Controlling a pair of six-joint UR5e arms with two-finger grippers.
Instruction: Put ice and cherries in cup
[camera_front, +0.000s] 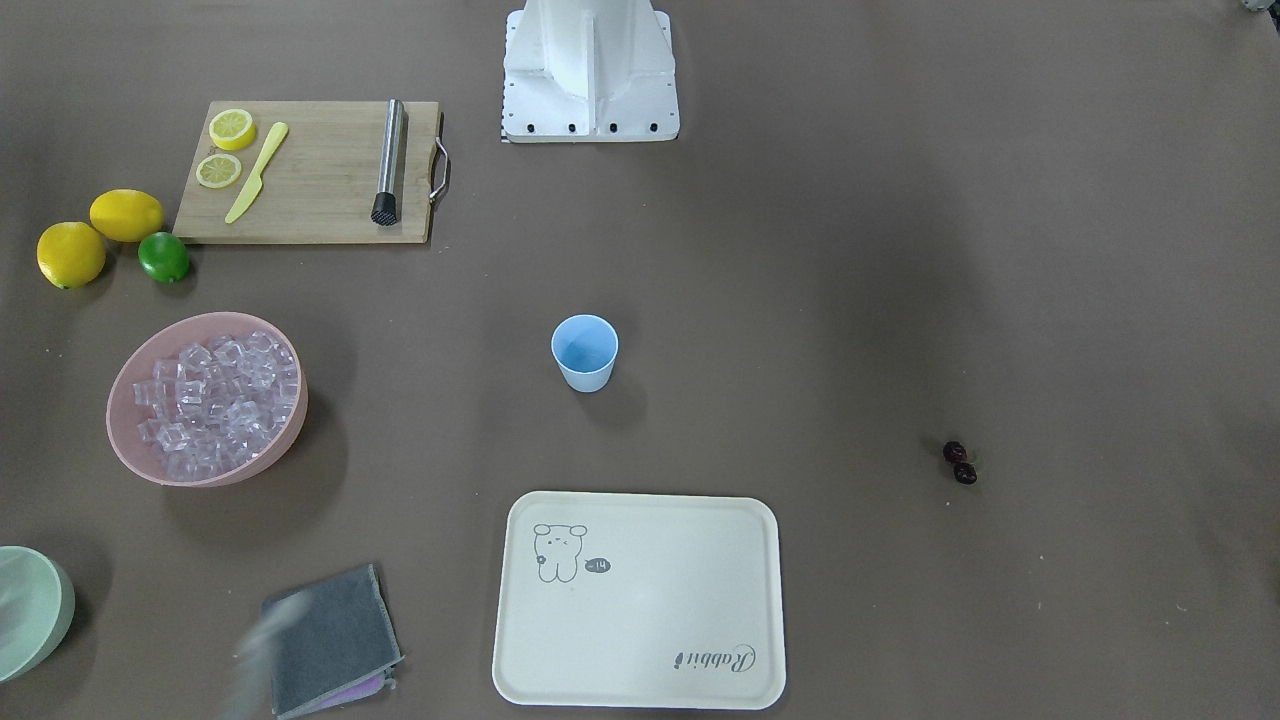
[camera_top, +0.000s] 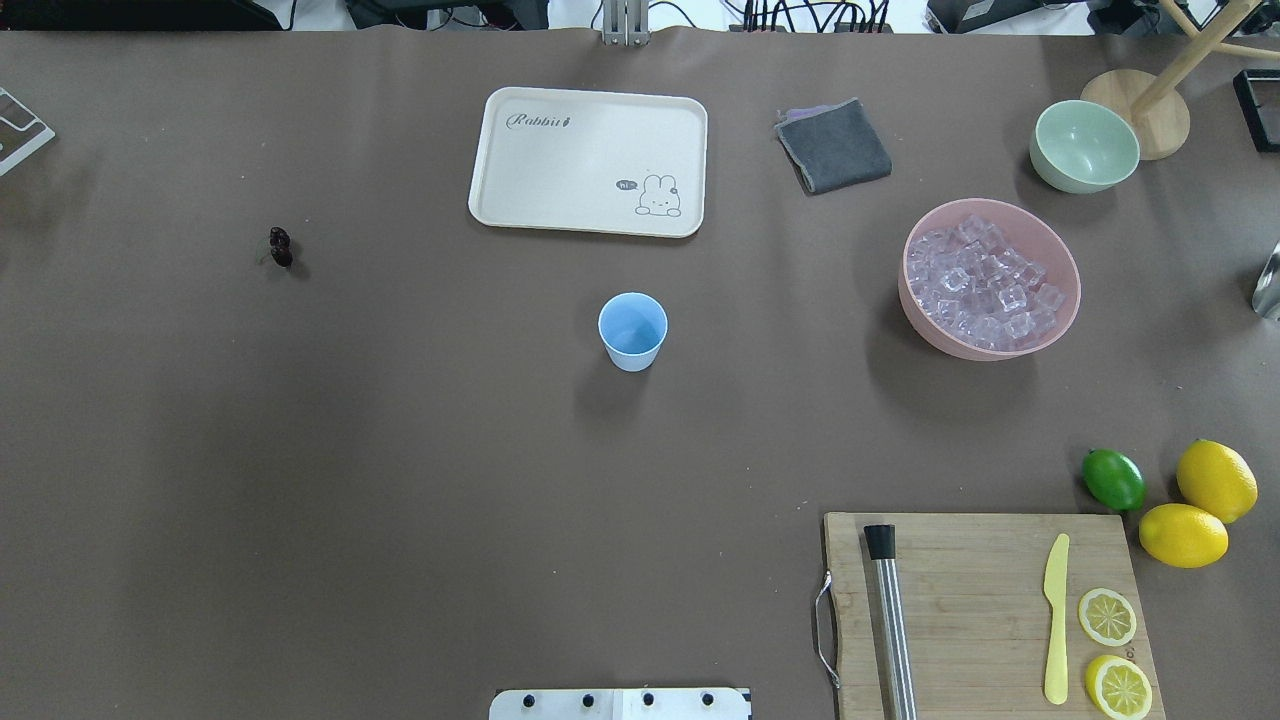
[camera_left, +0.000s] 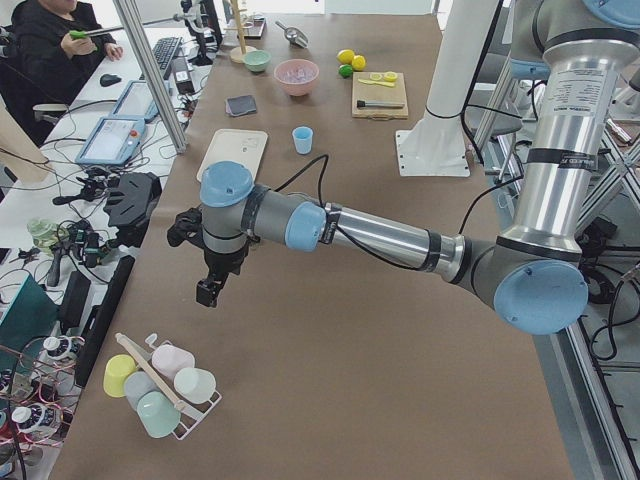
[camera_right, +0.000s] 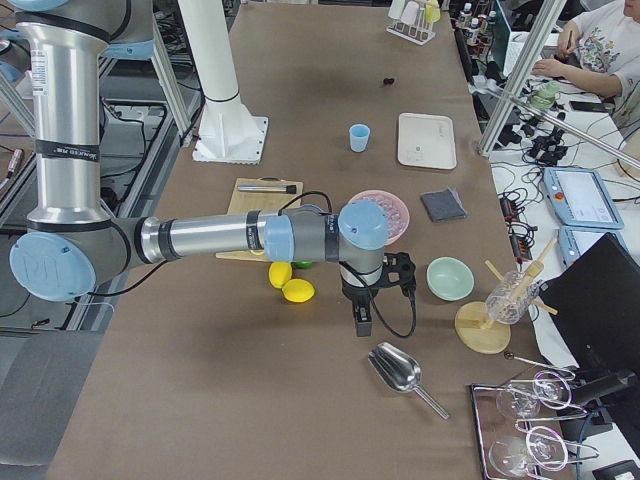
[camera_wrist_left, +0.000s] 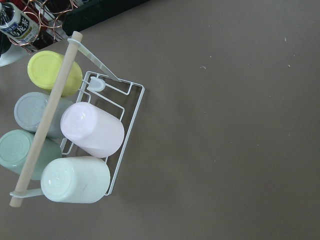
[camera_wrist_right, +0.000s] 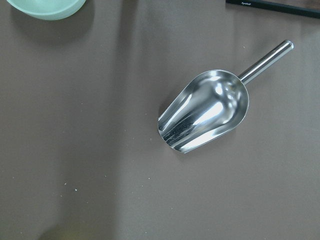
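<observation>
Right wrist-mounted view shows the scoop (camera_wrist_right: 205, 112) below the right pincer (camera_right: 362, 324), open or closed I cannot tell; best seize its handle (camera_wrist_right: 265, 60) squarely.

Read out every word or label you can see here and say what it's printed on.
"Rabbit": script in one corner of the cream tray.
"hi": small speech bubble by the rabbit drawing on that tray; likely reading.
Lettering on the left arm and right arm: too small to read.
Bottle label in the left wrist view: blurred.
</observation>
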